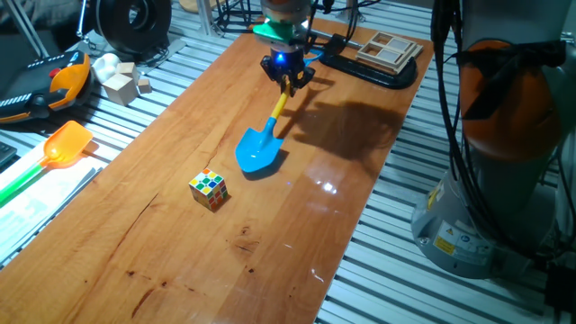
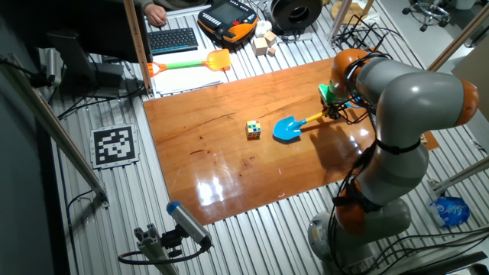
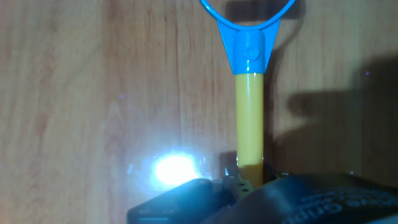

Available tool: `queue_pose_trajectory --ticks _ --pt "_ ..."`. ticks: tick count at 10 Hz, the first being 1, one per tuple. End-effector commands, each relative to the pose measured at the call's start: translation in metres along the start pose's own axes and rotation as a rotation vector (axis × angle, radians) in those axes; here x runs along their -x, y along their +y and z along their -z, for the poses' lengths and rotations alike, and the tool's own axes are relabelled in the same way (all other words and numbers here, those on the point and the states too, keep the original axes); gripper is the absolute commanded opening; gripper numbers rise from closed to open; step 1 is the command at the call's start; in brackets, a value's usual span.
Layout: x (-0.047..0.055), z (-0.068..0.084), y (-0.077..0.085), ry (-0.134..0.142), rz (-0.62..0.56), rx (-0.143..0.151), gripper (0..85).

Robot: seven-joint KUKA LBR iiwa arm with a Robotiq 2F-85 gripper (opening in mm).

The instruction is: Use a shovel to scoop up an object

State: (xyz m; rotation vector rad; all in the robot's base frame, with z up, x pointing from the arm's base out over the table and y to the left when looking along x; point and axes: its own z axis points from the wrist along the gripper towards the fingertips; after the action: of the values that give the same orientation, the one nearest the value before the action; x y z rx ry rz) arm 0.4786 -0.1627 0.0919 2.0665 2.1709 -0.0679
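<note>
The shovel (image 1: 259,151) has a bright blue blade, which lies low on the wooden table (image 1: 162,261) near its middle. Its yellow shaft (image 1: 277,108) slopes up to my gripper (image 1: 288,79), which is shut on the shaft's middle. In the other fixed view the blade (image 2: 287,128) points left and the gripper (image 2: 330,108) is at its right. The hand view shows the yellow shaft (image 3: 249,118) running from my gripper (image 3: 249,180) to a blue end piece. The multicoloured cube (image 1: 208,189) stands just beyond the blade tip, apart from it (image 2: 254,129).
An orange scoop with a green handle (image 1: 65,144) lies off the table's left edge. Pale wooden blocks (image 1: 126,85) and a black-and-orange pendant (image 1: 49,85) are beside it. A tray of wooden pieces (image 1: 387,51) sits at the far end. The robot base (image 1: 504,135) stands on the right.
</note>
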Motion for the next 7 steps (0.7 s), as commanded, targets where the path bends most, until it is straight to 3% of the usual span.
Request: queue_pose_trajectory --ticks 1,3,5,6,7 --pt "-0.0002 0.0003 -0.0009 -0.002 -0.001 -0.014 0.0" --pt "-0.0002 0.0008 -0.0022 -0.006 -0.004 -0.046 0.0" --pt "-0.0005 0.0014 -0.0021 -0.013 -0.051 -0.049 0.0" --pt "-0.0006 0.0015 -0.0021 0.003 -0.087 -0.05 0.0" --pt "-0.0015 0.0011 -0.0021 0.0 -0.11 -0.049 0.0"
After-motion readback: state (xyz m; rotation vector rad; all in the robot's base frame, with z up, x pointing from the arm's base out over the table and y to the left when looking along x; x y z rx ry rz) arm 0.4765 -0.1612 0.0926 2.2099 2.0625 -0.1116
